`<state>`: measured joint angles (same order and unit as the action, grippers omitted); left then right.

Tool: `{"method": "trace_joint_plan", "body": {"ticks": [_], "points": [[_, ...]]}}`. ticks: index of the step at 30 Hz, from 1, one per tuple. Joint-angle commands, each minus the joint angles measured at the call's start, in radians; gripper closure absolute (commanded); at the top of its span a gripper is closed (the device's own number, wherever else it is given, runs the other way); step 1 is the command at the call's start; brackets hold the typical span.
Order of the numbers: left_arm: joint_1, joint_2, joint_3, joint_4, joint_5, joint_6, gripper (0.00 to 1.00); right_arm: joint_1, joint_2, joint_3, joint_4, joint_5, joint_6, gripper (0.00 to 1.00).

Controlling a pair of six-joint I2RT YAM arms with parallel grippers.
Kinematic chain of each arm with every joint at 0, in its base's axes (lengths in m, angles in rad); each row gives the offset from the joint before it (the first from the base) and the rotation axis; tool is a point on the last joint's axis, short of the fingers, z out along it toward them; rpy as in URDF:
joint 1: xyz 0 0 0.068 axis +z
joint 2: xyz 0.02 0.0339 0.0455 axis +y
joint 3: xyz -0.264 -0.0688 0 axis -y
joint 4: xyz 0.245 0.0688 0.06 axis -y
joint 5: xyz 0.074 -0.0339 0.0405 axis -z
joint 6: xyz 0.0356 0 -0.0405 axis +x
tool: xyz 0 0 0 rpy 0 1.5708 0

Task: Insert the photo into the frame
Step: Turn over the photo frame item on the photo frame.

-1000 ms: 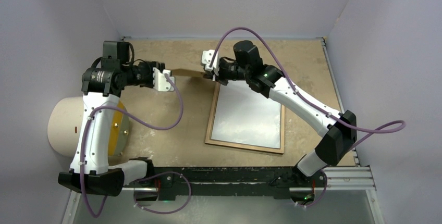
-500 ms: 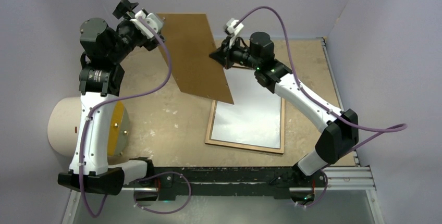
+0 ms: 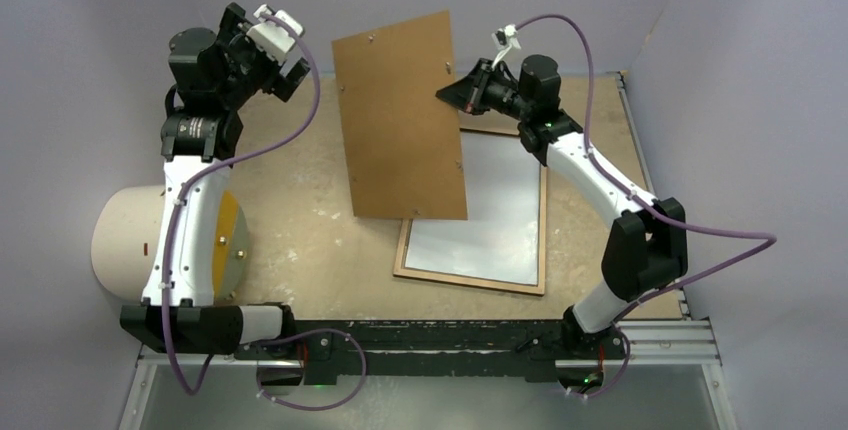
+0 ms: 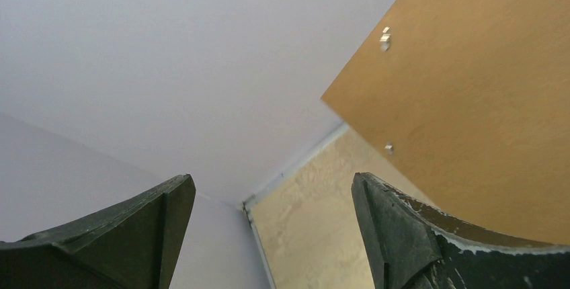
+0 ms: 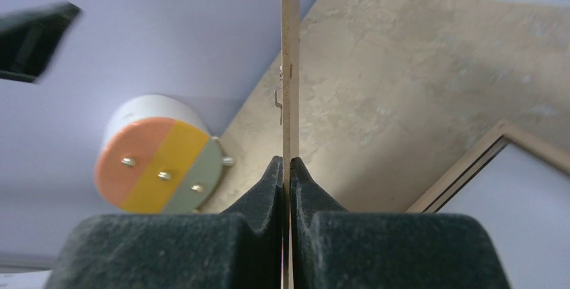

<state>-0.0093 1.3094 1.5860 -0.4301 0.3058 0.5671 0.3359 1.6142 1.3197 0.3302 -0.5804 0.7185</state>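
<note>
Frame point(image 3: 470, 283), 1 item, lying back-up on table point(image 3: 300, 210), partly under raised backing board point(image 3: 400, 120), apparently with the photo point(image 3: 485, 220) inside, white side up: judged light, stiff yet breakable, best taken by its rim; right gripper point(image 5: 286, 162) clamps board's edge, left gripper point(image 4: 272, 188) gapes empty.

A brown board point(image 3: 400, 115) hung raised above the mottled beige table point(image 3: 300, 220), near its middle, tilted so that its broad face showed from overhead. Small metal tabs point(image 4: 384, 37) sat close to its edges. From the right it showed only as a thin upright edge. At the table's left edge, towards the near side, a white round drum point(image 3: 130, 240) lay on its side. Its flat face point(image 5: 161, 158) was split into orange, yellow and grey-green parts, with three screws across it. Pale lilac walls point(image 3: 440, 0) closed the left, far and right sides. A black rail point(image 3: 440, 335) ran along the near edge.
</note>
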Motion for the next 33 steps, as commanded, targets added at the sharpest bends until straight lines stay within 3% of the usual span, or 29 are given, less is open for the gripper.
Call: {"method": "trace_joint_plan", "body": {"ticks": [1, 4, 7, 13, 20, 28, 33], "points": [[0.033, 0.033, -0.103, -0.068, 0.001, -0.025, 0.05, -0.104, -0.067, -0.09, 0.225, -0.152, 0.35, 1.0], [0.033, 0.043, -0.182, -0.047, 0.0, -0.012, 0.04, -0.181, -0.077, -0.149, 0.223, -0.245, 0.469, 1.0], [0.033, 0.064, -0.238, -0.024, 0.027, -0.013, 0.04, -0.278, -0.122, -0.197, 0.08, -0.323, 0.462, 1.0], [0.027, 0.164, -0.305, 0.027, 0.114, -0.015, 0.03, -0.447, -0.225, -0.142, -0.402, -0.316, 0.149, 1.0], [-0.024, 0.278, -0.298, 0.042, 0.158, -0.026, 0.01, -0.554, -0.252, -0.126, -0.625, -0.345, -0.021, 1.0], [-0.026, 0.283, -0.325, 0.043, 0.188, -0.01, 0.0, -0.554, -0.173, -0.123, -0.705, -0.366, -0.151, 1.0], [-0.026, 0.252, -0.359, 0.039, 0.178, 0.022, 0.0, -0.553, -0.126, -0.163, -0.617, -0.375, -0.124, 1.0]]}}
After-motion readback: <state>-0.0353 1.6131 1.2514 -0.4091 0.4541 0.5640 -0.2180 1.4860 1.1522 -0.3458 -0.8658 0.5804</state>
